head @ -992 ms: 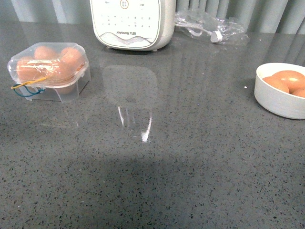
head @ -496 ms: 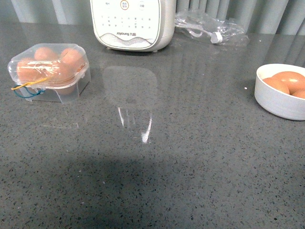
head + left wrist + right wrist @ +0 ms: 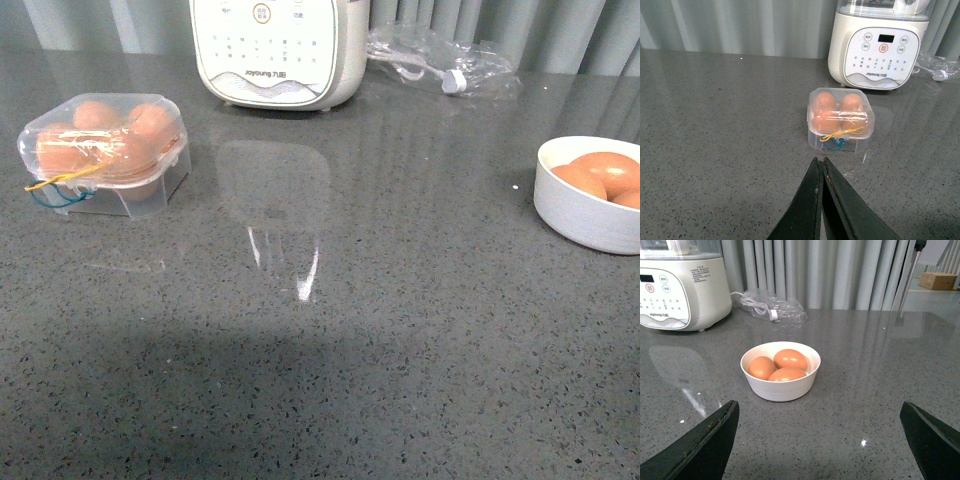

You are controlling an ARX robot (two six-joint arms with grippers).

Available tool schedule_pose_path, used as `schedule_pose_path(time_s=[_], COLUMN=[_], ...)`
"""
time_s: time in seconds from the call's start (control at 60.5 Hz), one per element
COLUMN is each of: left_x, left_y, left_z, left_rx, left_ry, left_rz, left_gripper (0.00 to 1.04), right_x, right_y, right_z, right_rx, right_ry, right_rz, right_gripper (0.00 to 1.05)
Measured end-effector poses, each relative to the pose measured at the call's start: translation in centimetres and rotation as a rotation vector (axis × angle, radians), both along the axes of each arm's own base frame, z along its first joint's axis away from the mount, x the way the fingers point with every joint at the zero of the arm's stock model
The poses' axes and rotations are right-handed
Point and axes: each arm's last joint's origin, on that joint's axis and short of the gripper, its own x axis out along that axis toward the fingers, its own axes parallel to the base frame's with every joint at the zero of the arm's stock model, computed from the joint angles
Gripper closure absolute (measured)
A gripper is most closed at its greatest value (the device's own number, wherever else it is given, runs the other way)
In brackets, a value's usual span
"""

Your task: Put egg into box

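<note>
**Clear plastic box shut and full-looking, eggs waiting in bowl**

Clear plastic box [image 3: 104,150] sits near the counter's [image 3: 330,340] left edge, lid down, w/ a yellow and a blue band looped at its front. I count several brown eggs through the lid; can't tell if any cell is free. My read: lid has to come up before anything goes in, which is prob why the left end effector [image 3: 823,170] points straight at the box, jaws pressed together, well short of it.

The egg [image 3: 790,359] I'd pick lies w/ two others in the white bowl [image 3: 780,386] at the counter's right edge. Right end effector [image 3: 820,432] is spread wide, facing the bowl, nothing held, lined up for a reach.

White appliance [image 3: 278,50] and a clear bag [image 3: 440,55] sit along the far edge, out of both paths.
</note>
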Motion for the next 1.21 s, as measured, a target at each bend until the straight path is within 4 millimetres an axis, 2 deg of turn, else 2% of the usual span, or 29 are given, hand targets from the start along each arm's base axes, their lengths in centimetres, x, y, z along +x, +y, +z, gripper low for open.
schedule_pose_path(time_s=[0.314,0.645,1.124,1.157,1.207], left_x=[-1.2,-1.3,-1.4,-1.4,-1.4], left_y=[0.0,0.0,0.0,0.0,0.0], left_z=[-1.4,-2.5,-2.3,-2.3,-2.3], left_rx=[0.0,-0.001,0.0,-0.001,0.0], left_ry=[-0.003,-0.008,-0.028,-0.028,-0.028], left_rz=[0.0,0.001,0.0,0.0,0.0], left_gripper=[1.01,1.01,1.01,0.99,0.87], right_x=[0.0,0.0,0.0,0.0,0.0], right_y=[0.0,0.0,0.0,0.0,0.0], right_z=[0.0,0.0,0.0,0.0,0.0], right_rx=[0.0,0.0,0.0,0.0,0.0], right_ry=[0.0,0.0,0.0,0.0,0.0], right_rz=[0.0,0.0,0.0,0.0,0.0], right_gripper=[0.07,0.07,0.07,0.07,0.07])
